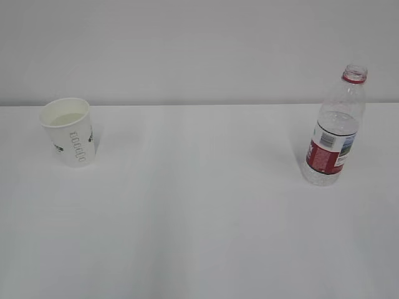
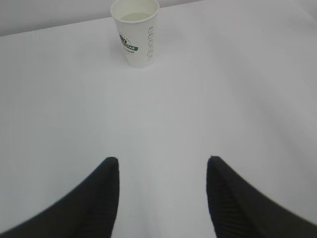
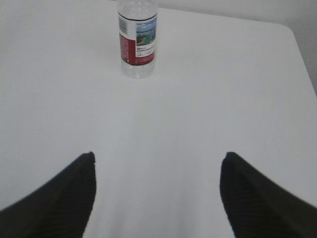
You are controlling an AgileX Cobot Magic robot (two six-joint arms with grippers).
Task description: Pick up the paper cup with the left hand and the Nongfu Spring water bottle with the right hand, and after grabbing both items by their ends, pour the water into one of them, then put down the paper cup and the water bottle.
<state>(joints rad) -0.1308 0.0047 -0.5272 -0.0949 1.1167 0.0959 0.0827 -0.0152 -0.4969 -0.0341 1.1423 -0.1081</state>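
Desk (image 1: 199,237) carries everything untouched — bottle (image 3: 137,39) stands well ahead of the right pincer (image 3: 157,191), cup (image 2: 135,32) well ahead of the left pincer (image 2: 163,191). Both pincers gape empty; reaching in comes next.

The setting reads as a lab or test bench rather than a home or kitchen. A plain white table (image 1: 199,237) fills the view and meets a bare pale wall (image 1: 187,43) with no decoration, shelving or appliances. The only items set out are a paper cup (image 1: 67,131) and a Nongfu Spring water bottle (image 1: 333,128), standing well apart, like props on a staged surface.
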